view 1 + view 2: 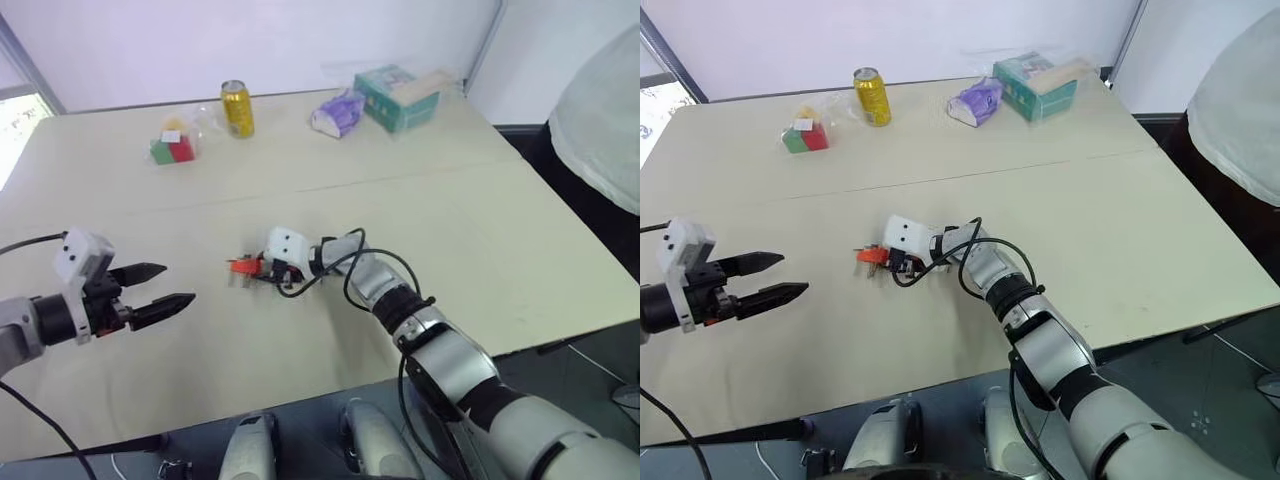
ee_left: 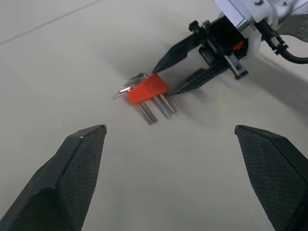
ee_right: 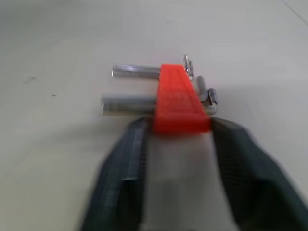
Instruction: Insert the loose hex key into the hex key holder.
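orange-red hex key holder (image 2: 147,89) lies flat on the table, grey keys protruding.

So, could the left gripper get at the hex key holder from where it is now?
Probably yes: bare table lies between the open left gripper and the hex key holder. But the right gripper is already closing on one end, so only the near side is free.

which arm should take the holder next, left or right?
Right, probably. The right tool already has its fingers on either side of the hex key holder on the table, closing on its end. The left tool stands open and well clear of it, off to the robot's left.
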